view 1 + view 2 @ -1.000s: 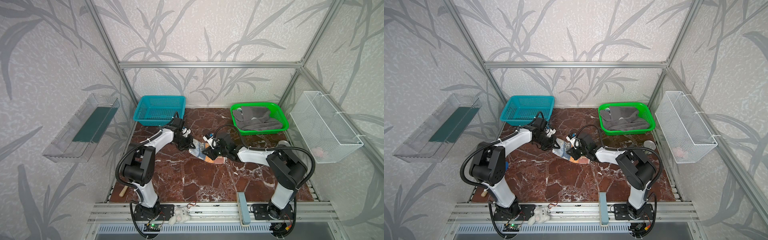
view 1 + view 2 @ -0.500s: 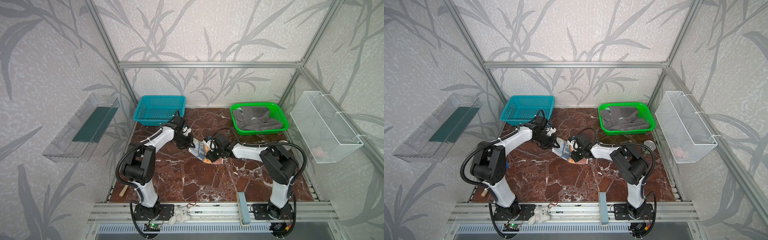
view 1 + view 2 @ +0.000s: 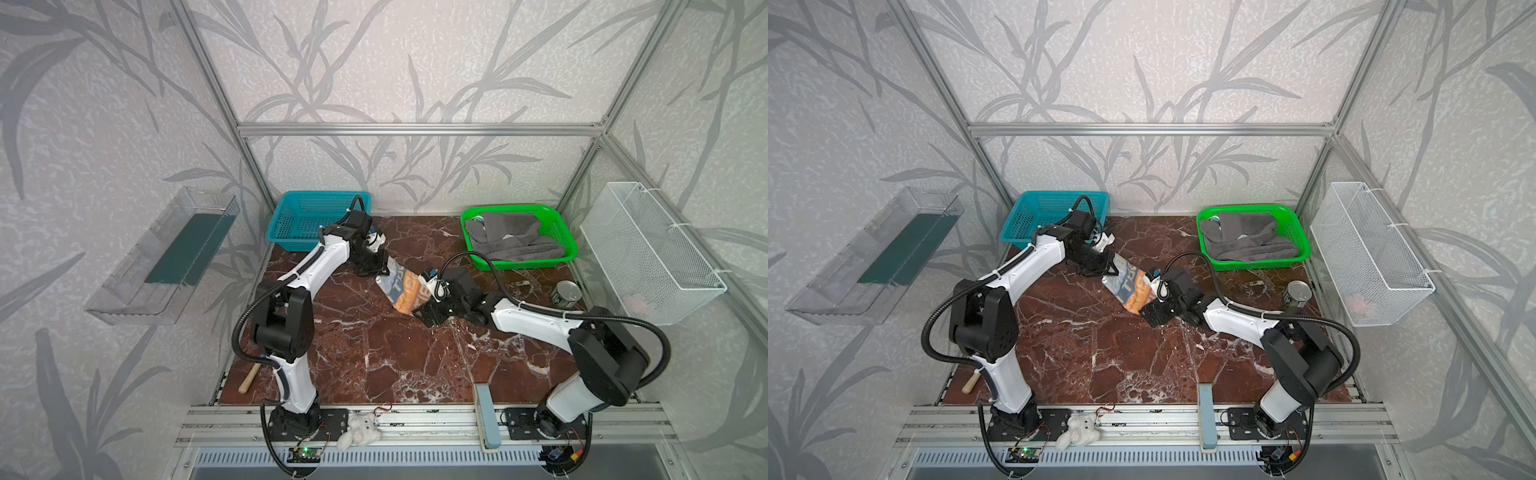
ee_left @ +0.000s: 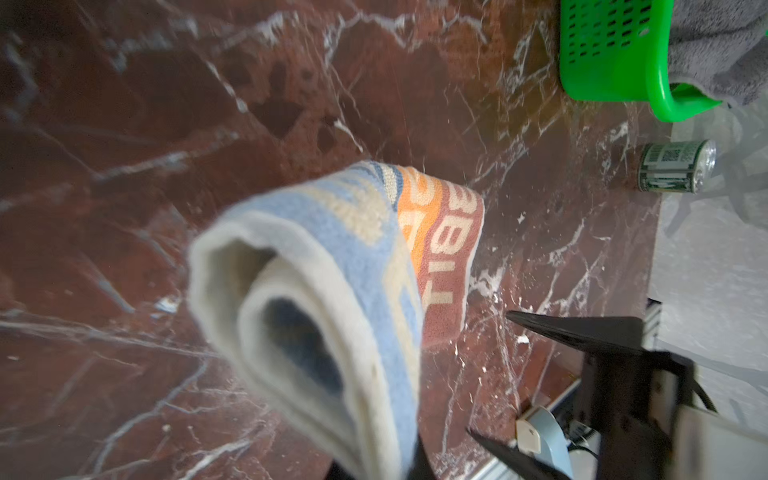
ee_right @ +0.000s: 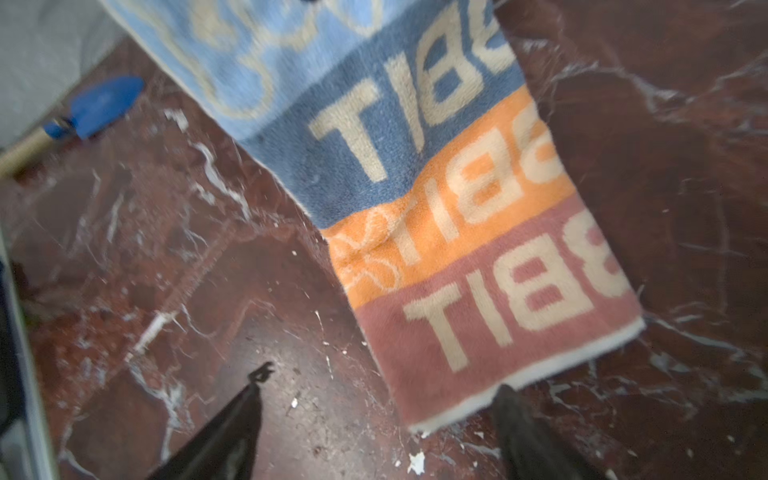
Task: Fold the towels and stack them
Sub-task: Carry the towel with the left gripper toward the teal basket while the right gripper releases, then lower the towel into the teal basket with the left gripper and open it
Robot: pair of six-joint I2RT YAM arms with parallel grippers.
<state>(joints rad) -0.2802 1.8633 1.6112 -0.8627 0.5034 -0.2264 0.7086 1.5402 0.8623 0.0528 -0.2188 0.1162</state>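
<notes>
Left pincer (image 3: 374, 268) clamps lettered towel (image 3: 404, 291) at upper end; right pincer (image 5: 380, 386) gapes empty beside lower hem. Towel droops toward counter (image 3: 374, 353), near green basket (image 3: 570, 249). We lift quickly, keeping hem square, fold closed.

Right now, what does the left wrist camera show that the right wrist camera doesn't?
Only the left wrist view shows the green basket with a grey towel in it, and a can. Only the right wrist view shows a blue scoop with a wooden handle. Both show the lettered towel and the marble table.
</notes>
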